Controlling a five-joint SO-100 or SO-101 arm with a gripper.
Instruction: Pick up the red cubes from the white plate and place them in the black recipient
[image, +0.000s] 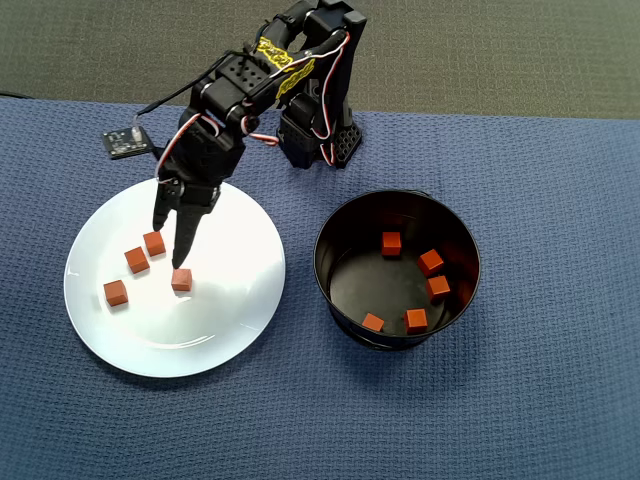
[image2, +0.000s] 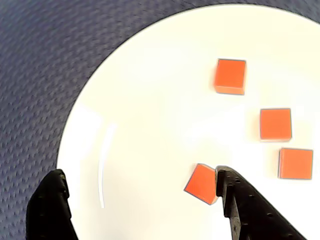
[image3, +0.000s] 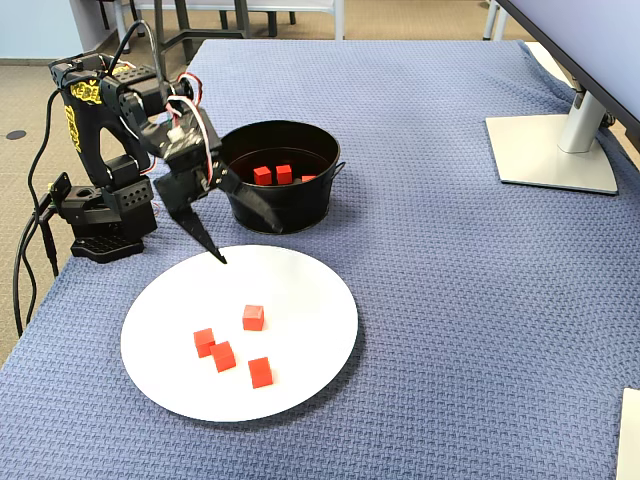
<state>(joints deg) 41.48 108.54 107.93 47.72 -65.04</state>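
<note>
- Four red cubes (image: 138, 268) lie on the white plate (image: 230, 330) at the lower left of the overhead view: small, matte, red-orange, each tiny against the plate.
- Three of them sit as a loose group toward the plate's left side, and the fourth cube (image: 181, 280) lies just right of that group, apart from the others.
- Five more cubes (image: 415, 290) rest on the flat bottom of the black recipient (image: 330, 270), a round, glossy, tall-walled container at the centre right of the overhead view, just beside the plate and not touching it.
- Both stand on a table covered with a blue woven cloth (image: 540, 400).
- In the wrist view the plate fills most of the frame, glossy and flat, with all four cubes toward the right.
- The hand (image2: 137, 182) hangs over the plate with its fingers spread wide and nothing between them.
- In the wrist view the right fingertip (image2: 227, 182) stands right against the edge of the tilted fourth cube (image2: 201, 183); the left fingertip (image2: 54, 187) is at the plate's rim, well apart from any cube.
</note>
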